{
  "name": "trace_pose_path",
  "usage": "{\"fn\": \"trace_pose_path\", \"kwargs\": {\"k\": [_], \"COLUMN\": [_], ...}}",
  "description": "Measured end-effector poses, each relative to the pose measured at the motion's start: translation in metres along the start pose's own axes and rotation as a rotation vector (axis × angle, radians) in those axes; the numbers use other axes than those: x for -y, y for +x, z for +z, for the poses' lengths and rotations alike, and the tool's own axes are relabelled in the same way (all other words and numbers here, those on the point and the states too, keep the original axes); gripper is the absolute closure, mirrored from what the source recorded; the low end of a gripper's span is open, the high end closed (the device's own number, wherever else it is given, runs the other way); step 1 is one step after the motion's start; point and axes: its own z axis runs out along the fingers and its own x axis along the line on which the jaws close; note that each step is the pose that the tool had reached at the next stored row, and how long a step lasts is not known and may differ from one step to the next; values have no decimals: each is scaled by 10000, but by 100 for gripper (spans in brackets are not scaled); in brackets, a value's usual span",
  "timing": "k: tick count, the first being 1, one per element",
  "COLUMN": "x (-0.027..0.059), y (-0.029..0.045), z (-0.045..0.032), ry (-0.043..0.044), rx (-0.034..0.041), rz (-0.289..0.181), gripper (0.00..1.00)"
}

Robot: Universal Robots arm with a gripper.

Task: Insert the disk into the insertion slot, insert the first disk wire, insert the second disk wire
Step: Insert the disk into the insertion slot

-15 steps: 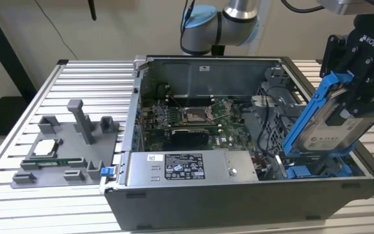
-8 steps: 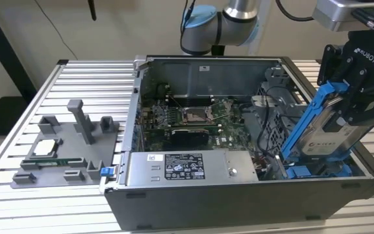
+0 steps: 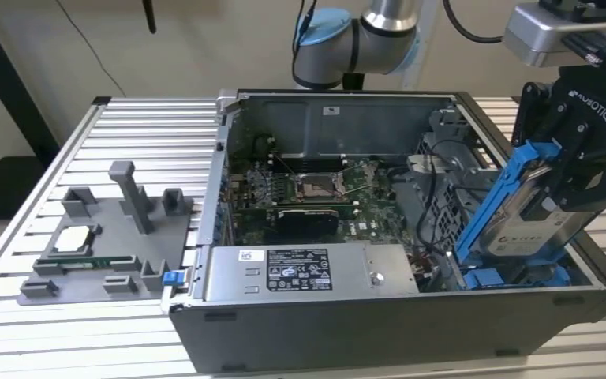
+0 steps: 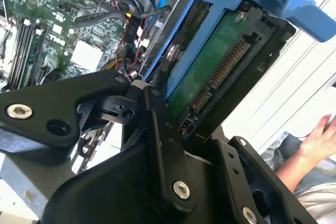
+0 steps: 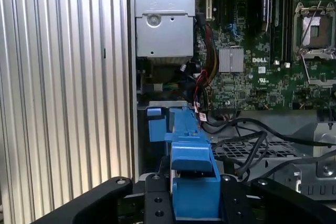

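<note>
Jaws of the gripper (image 3: 558, 183) are closed on the disk (image 3: 522, 225), gripping it near its upper end by the blue carrier frame. In the second wrist view one of the black fingers (image 4: 157, 129) lies against the side that shows the green circuit board and connector. The disk stands steeply tilted, not flat, with its lower end down at the blue rails of the insertion slot (image 3: 505, 278), in the corner of the open computer case (image 3: 387, 324) at the exterior view's right; whether it touches them I cannot tell. Beside the slot lies the grey power-supply box (image 3: 303, 272), with the motherboard (image 3: 314, 189) beyond. A person's hand (image 4: 321, 136) shows outside the case.
</note>
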Motion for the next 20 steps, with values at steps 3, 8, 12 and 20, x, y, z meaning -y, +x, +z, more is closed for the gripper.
{"fn": "trace_pose_path", "kwargs": {"k": [3, 8, 12, 20], "x": [3, 3, 2, 0], "y": [0, 2, 3, 7], "z": [28, 75, 129, 271], "ry": [8, 18, 22, 28], "rx": [0, 14, 49, 61], "rz": [-1, -2, -1, 0], "gripper": [100, 100, 100, 100]}}
